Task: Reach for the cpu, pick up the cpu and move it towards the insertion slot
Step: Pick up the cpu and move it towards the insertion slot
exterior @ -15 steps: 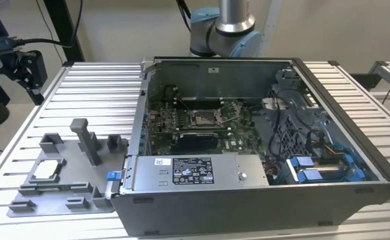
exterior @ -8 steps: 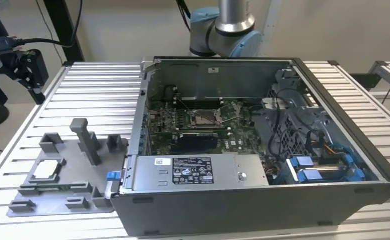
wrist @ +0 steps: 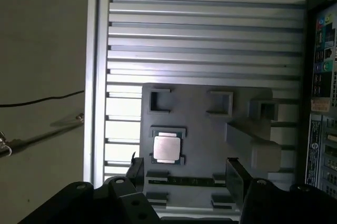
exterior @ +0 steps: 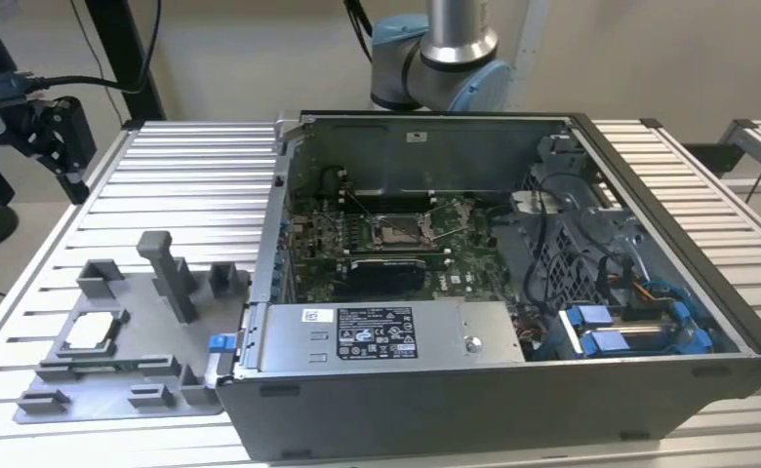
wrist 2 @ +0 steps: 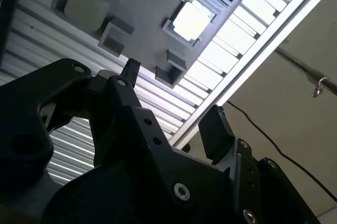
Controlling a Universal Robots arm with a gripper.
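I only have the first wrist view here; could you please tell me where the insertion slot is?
Observer: In the exterior view, the insertion slot sits on the green board inside the computer case.
Operator: Thank you; is anything lying in it?
Observer: Its centre looks dark inside the silver frame; I see no chip there.
Operator: Is the case covered on top?
Observer: No, its top is off and the board is exposed.

A ribbed silver aluminium tabletop (exterior: 198,166) carries two things. A flat grey plastic fixture plate (wrist: 200,129) lies straight ahead of the gripper (wrist: 184,175). An open dark metal computer case (exterior: 485,409) stands just beside that plate, farther from the gripper.
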